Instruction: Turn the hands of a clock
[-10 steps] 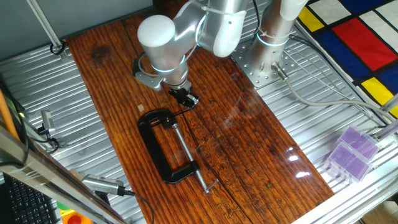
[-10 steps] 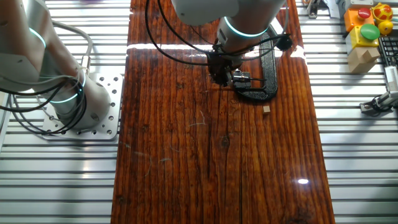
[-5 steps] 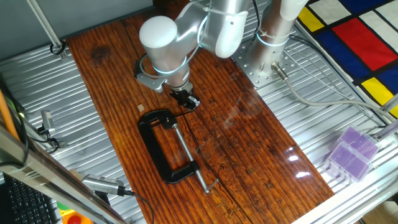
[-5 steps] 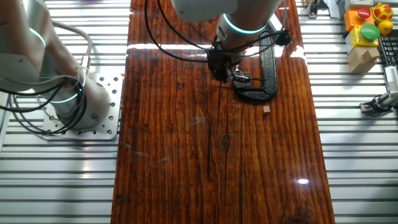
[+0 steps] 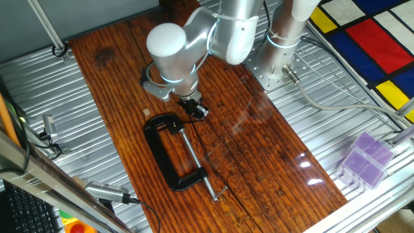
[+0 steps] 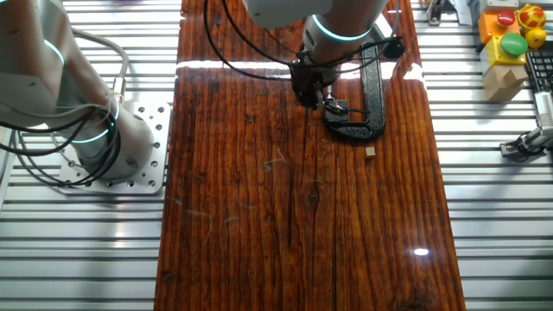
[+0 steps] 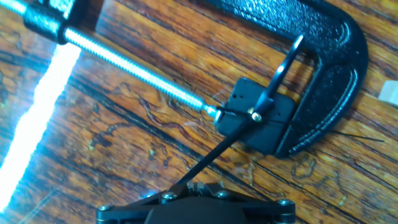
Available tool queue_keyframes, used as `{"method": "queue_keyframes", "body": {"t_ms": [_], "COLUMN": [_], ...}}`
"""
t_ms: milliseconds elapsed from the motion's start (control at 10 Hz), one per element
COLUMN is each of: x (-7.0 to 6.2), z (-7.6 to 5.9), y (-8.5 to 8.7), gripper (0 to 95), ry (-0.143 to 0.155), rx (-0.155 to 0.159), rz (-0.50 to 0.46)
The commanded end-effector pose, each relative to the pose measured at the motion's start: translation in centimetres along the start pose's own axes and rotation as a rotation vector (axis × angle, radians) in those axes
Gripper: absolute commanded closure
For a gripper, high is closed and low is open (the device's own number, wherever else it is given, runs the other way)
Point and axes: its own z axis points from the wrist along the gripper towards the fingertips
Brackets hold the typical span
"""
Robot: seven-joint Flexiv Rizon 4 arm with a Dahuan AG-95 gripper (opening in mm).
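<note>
A black C-clamp (image 5: pixel 169 152) lies flat on the wooden table (image 5: pixel 272 149), and the clock (image 7: pixel 256 116), a small black square block, sits in its jaw, pressed between the screw (image 7: pixel 134 69) tip and the curved end of the frame. Two thin black hands (image 7: pixel 281 70) pivot on a brass pin at the clock's centre. The gripper (image 5: pixel 196 109) hovers just above the clock; its fingers are closed.
</note>
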Motion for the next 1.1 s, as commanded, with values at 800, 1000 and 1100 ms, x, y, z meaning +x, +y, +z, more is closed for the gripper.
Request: {"method": "queue_keyframes", "body": {"t_ms": [800, 1000, 1100], "x": [-2.4, -2.9, -3.0], "z": [0.0, -0.1, 0.0], "y": [2.0, 2.4, 2.5], "gripper": [95.0, 95.0, 95.0], "ry": [-0.004, -0.009, -0.013], "rx": [-0.001, -0.001, -0.001], "rz": [0.068, 0.082, 0.086]}}
